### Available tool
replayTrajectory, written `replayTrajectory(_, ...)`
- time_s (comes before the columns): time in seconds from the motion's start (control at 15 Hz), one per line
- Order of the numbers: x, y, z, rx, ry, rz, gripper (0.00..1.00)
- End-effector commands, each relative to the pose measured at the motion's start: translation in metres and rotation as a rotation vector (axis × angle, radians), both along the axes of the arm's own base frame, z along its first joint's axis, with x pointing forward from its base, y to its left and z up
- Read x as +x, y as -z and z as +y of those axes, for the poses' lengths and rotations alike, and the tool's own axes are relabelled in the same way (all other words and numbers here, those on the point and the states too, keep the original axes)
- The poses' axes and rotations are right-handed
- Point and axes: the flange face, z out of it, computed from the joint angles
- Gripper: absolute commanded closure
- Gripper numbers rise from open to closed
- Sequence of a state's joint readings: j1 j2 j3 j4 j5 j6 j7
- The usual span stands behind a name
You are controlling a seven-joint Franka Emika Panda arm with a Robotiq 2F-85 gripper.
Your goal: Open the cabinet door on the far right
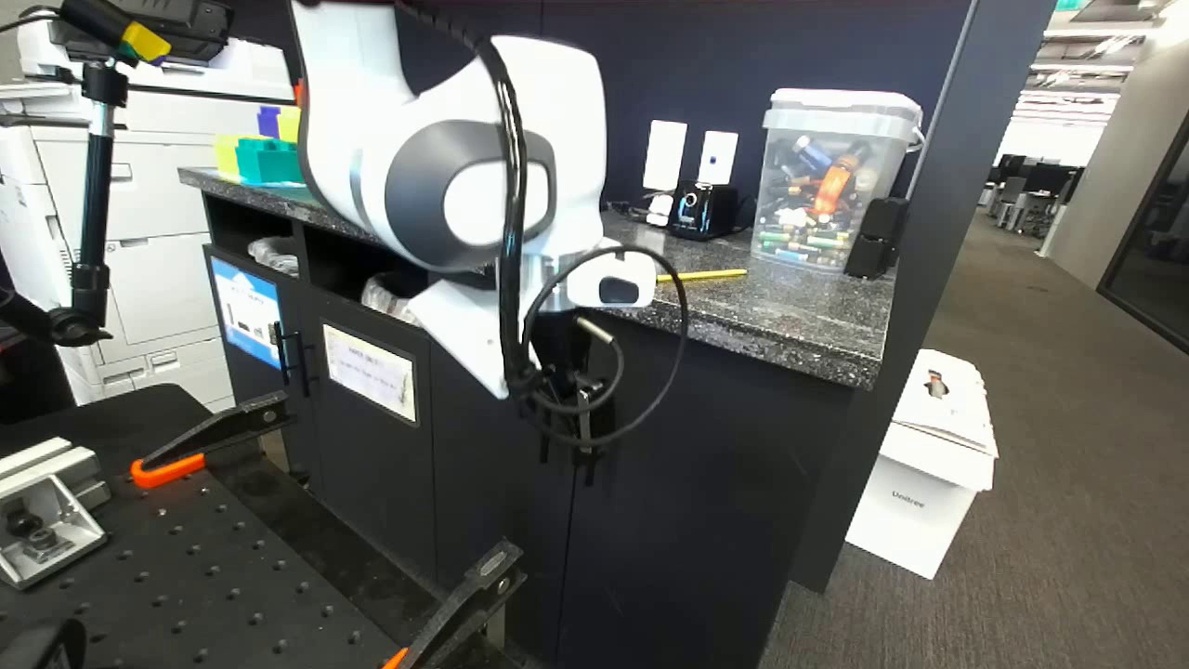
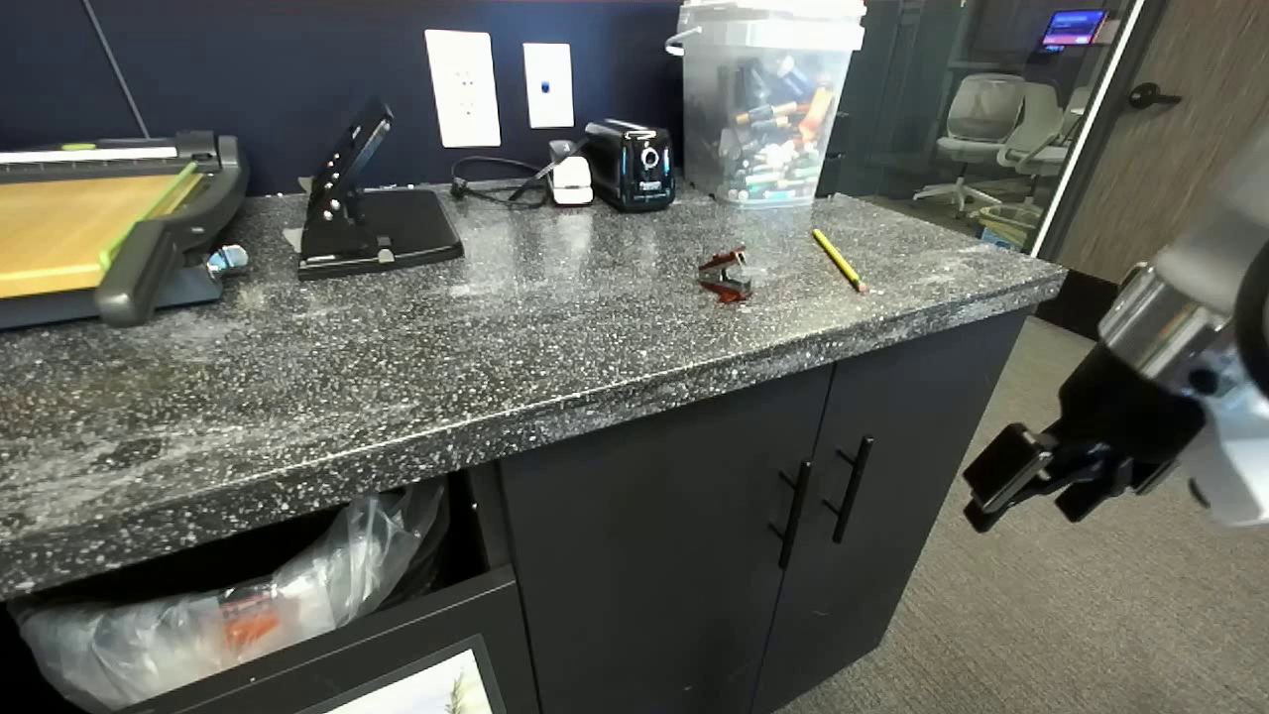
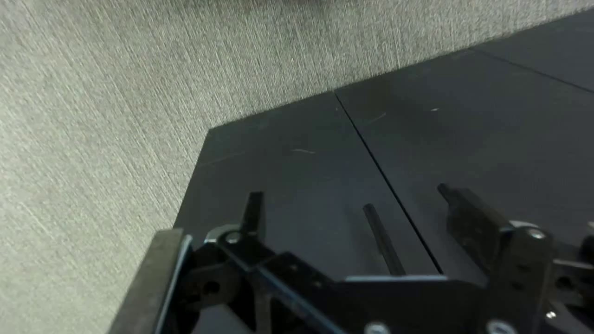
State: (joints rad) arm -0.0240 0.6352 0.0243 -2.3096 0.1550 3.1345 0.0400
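Black cabinet door (image 2: 885,526) stands closed, jaws parted.

The arm (image 1: 427,153) is bent — fingers (image 3: 475,227) apart, angled downward.

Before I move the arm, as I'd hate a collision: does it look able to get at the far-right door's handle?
Probably yes: the tool is open, with no obstacle showing between it and the far-right handle, though the neighbouring handle sits close.

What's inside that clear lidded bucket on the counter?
In the bucket, seen through its wall, are many small cylinders of mixed colours, probably batteries, and a larger orange item. Anything deeper is covered by the outer pieces.
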Motion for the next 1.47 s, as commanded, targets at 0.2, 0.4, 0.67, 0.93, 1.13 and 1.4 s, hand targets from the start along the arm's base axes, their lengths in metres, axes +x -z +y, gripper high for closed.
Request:
replayTrajectory(0.2, 0.019, 0.087, 0.015, -0.06, -0.067, -0.268, 0.0)
replayTrajectory(0.4, 0.024, 0.104, 0.019, -0.062, -0.083, -0.312, 0.0)
replayTrajectory(0.67, 0.038, 0.105, 0.021, -0.054, -0.092, -0.354, 0.0)
replayTrajectory(0.93, 0.047, 0.098, 0.025, -0.049, -0.103, -0.386, 0.0)
replayTrajectory(1.13, 0.05, 0.094, 0.027, -0.043, -0.105, -0.399, 0.26)
replayTrajectory(1.4, 0.056, 0.091, 0.028, -0.039, -0.105, -0.431, 0.58)
